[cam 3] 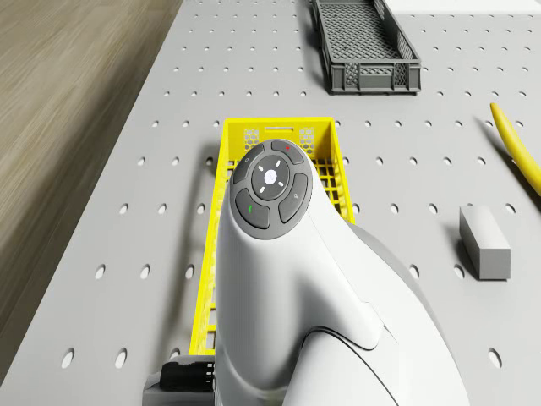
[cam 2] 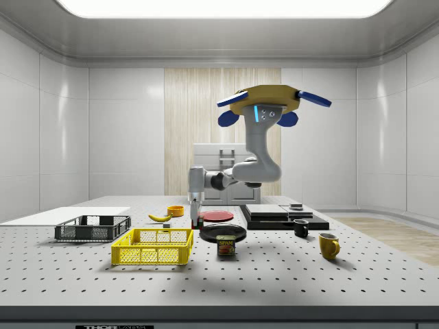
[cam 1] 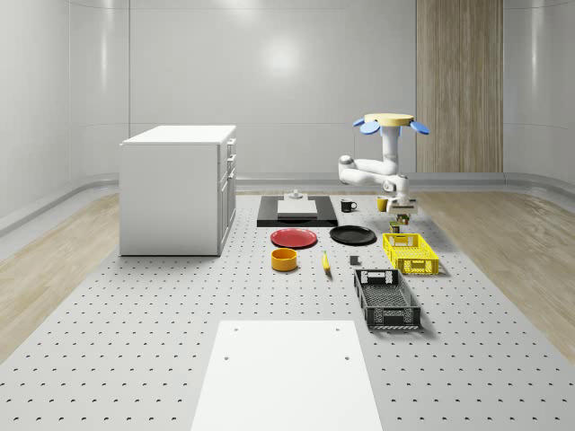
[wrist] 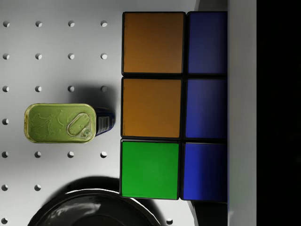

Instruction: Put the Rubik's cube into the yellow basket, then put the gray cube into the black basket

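Note:
The Rubik's cube (wrist: pixel 150 108) sits close in the wrist view, showing orange, green and blue tiles, with a grey finger (wrist: pixel 242 113) pressed on its blue side. My gripper (cam 1: pixel 403 214) is shut on it and holds it above the table, by the far end of the yellow basket (cam 1: pixel 411 252). The drone (cam 1: pixel 393 121) hovers over that far end, with the arm hanging down from it. The gray cube (cam 1: pixel 354 260) lies on the table between the banana (cam 1: pixel 325 261) and the yellow basket. The black basket (cam 1: pixel 386 299) stands nearer the camera, beyond the yellow one.
Under the held cube stand a green-topped tin (wrist: pixel 61 123) and a black plate (wrist: pixel 94 209). A red plate (cam 1: pixel 294 238), an orange bowl (cam 1: pixel 284 259) and a white cabinet (cam 1: pixel 178 189) lie toward the whole-scene view's left, and two mugs right of its centre.

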You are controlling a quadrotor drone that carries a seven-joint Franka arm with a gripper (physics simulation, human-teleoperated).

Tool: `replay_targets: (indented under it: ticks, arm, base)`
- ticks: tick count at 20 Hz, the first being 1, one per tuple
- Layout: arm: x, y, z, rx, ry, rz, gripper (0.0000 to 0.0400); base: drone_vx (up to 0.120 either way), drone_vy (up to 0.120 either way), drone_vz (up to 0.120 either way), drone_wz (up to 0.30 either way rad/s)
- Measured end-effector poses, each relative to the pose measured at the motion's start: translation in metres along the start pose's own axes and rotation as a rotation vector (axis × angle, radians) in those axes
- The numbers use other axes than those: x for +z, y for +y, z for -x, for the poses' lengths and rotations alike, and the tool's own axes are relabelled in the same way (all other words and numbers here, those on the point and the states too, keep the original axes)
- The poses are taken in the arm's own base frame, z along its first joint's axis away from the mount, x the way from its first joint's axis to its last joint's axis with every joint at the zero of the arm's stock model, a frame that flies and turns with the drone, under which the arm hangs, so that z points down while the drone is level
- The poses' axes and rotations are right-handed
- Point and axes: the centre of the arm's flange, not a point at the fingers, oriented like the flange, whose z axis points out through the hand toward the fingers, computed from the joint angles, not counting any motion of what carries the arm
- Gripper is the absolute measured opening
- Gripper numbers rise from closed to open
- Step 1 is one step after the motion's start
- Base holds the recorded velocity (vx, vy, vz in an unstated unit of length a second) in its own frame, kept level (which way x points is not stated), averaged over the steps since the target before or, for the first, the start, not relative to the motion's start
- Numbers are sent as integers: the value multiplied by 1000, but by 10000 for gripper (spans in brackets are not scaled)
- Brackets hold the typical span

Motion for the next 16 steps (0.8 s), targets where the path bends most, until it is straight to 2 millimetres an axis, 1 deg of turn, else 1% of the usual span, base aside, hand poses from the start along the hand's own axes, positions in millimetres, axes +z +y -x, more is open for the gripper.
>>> replay_targets:
  ticks: [15,16]
  arm:
    - [0,0,0,0,0,0,321]
    - [0,0,0,0,0,0,321]
  base:
    - [120,0,0,0]
    - [120,-120,0,0]
